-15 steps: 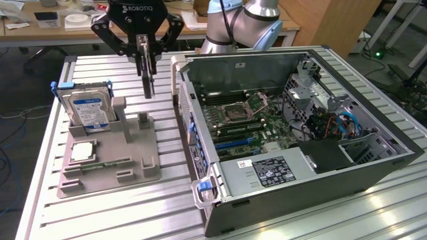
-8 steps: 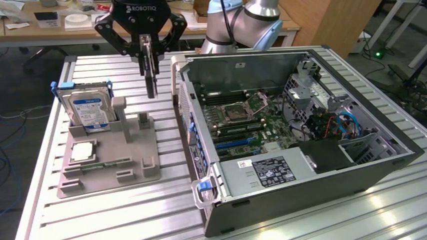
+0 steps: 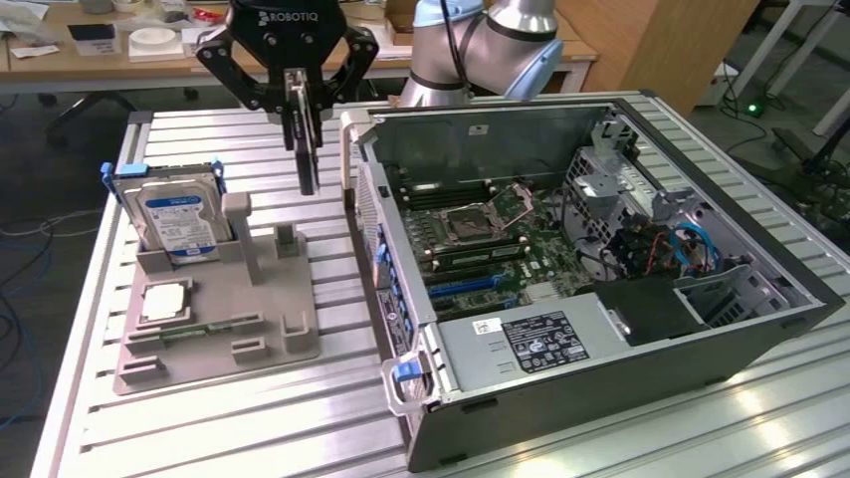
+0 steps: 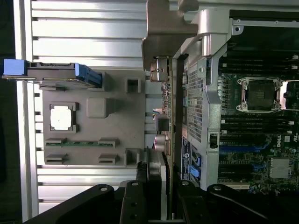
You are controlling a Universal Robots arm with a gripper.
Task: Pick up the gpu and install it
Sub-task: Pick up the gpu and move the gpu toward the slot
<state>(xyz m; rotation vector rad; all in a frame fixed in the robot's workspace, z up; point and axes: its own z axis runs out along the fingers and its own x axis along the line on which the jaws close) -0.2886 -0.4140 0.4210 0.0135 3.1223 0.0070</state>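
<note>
Tool (image 3: 301, 100) first: its black fingers are pinched shut on the top edge of the gpu (image 3: 307, 149), which hangs upright and edge-on below them as a thin dark card. The card is in the air over the slatted metal table (image 3: 239, 428), between the grey parts holder (image 3: 259, 289) on the exterior view's left and the open computer case (image 3: 743, 329) on the exterior view's right. I cannot tell whether its lower end touches anything. On the holder, the hard drive (image 3: 173, 219) with its blue label stands upright in a slot, a square silver processor chip (image 3: 162, 302) lies flat in a recess in front of it, and a narrow green memory stick (image 3: 186, 332) lies in a groove just beside the chip. The case lies on its side with the panel off, showing the green motherboard (image 3: 512, 261), the processor socket (image 3: 488, 211) and the labelled power supply (image 3: 531, 344) at the near end. Behind the tool rises the silver and blue robot arm (image 3: 492, 50), and farther back stands a wooden desk (image 3: 80, 62) with small things on it.
</note>
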